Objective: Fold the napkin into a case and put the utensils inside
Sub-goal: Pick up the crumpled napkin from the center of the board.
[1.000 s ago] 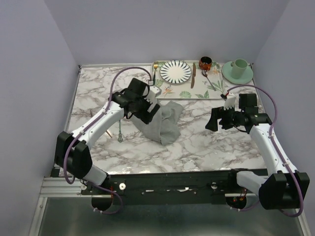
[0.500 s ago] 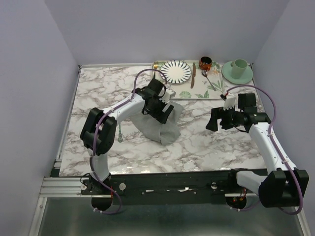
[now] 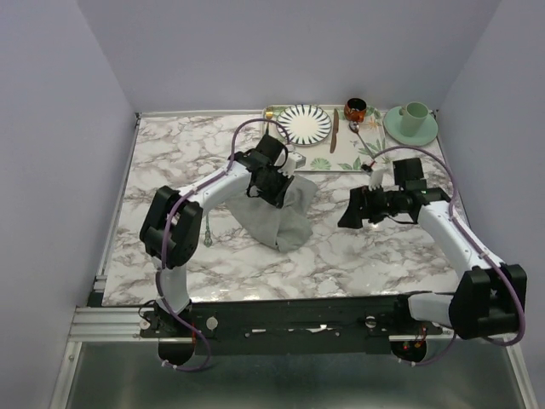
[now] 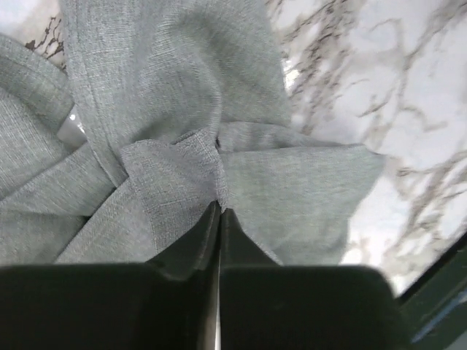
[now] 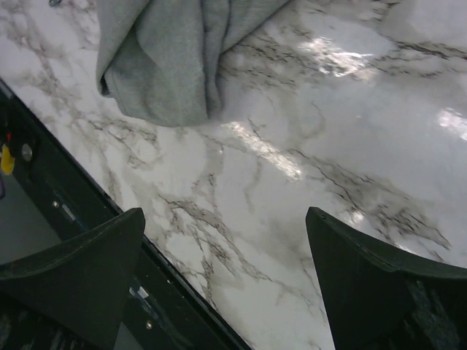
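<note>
the marble table (image 3: 170, 162) is filling the scene while two arms are reaching in over it from the near edge. the napkin (image 3: 288, 220), a plain grey cloth, is lying rumpled in loose overlapping folds near the middle of the table, its far end just in front of the leaf-patterned tray (image 3: 345, 158), and it is not yet looking like a case. the left gripper (image 4: 220, 211) is bearing down on the napkin's far end, its jaws drawn together and apparently pinching a raised fold of the cloth at their tips. the right gripper (image 5: 225, 219) is hovering above bare marble to the right of the napkin, its jaws standing wide apart and holding nothing, with the cloth's near corner showing ahead of it. a slim utensil, probably the spoon (image 3: 207, 230), is lying on the marble to the left of the napkin, well clear of it; the fork is lying on the tray, just left of the plate. the cloth is looking light, soft and limp, so it is likely going to sag and bunch when lifted; taking it at a corner or a hemmed edge, with the other gripper pinning or stretching the opposite side, is probably giving the flattest fold.
</note>
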Tool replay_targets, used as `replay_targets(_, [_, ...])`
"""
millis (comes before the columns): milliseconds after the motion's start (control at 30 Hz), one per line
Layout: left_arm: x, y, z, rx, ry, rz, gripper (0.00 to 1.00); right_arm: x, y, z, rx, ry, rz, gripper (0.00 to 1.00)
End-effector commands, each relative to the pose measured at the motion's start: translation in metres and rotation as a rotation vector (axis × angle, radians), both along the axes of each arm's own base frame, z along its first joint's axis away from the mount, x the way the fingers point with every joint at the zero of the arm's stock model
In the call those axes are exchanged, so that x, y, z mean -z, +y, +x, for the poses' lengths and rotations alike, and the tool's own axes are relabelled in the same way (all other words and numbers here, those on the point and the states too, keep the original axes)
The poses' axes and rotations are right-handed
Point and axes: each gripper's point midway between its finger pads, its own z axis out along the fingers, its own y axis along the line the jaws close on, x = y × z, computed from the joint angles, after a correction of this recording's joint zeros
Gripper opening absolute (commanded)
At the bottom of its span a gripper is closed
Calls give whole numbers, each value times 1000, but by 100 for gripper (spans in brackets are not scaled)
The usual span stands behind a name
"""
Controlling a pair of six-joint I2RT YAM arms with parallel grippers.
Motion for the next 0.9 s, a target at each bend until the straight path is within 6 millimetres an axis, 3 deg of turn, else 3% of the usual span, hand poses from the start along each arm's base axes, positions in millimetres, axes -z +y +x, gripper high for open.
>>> replay_targets(0, [-54, -5, -17, 59, -62, -112, 0, 5, 53, 5, -157, 22, 113, 100])
replay_targets(67, [-70, -4, -23, 76, -92, -137, 0, 14, 74, 4, -221, 38, 106, 100])
replay_targets(100, [-74, -2, -25, 77, -99, -142, 0, 28, 81, 5, -237, 74, 90, 100])
replay_targets(200, [-91, 5, -32, 87, -138, -157, 0, 36, 105, 16, -268, 67, 71, 100])
replay_targets(333, [-101, 18, -42, 71, -166, -163, 0, 60, 125, 27, -251, 131, 62, 93])
replay_targets(400, [-112, 24, -47, 69, -185, -176, 0, 63, 132, 34, -252, 123, 65, 83])
replay_targets(433, [-116, 27, -48, 65, -193, -177, 0, 64, 137, 34, -264, 128, 65, 63])
replay_targets(500, [-128, 34, -51, 65, -216, -188, 0, 67, 141, 36, -274, 143, 68, 35])
replay_targets(533, [-135, 35, -53, 80, -236, -192, 0, 65, 142, 37, -282, 143, 71, 2])
replay_targets(667, [-157, 43, -69, 150, -298, -211, 0, 53, 127, 33, -267, 124, 21, 1])
replay_targets(767, [-170, 53, -86, 216, -357, -213, 0, 28, 101, 30, -226, 35, 4, 1])
replay_targets(800, [-180, 58, -96, 241, -383, -222, 0, 11, 94, 28, -217, -10, 13, 1])
replay_targets(867, [-188, 60, -111, 304, -414, -248, 0, 0, 70, 23, -183, -15, -2, 1])
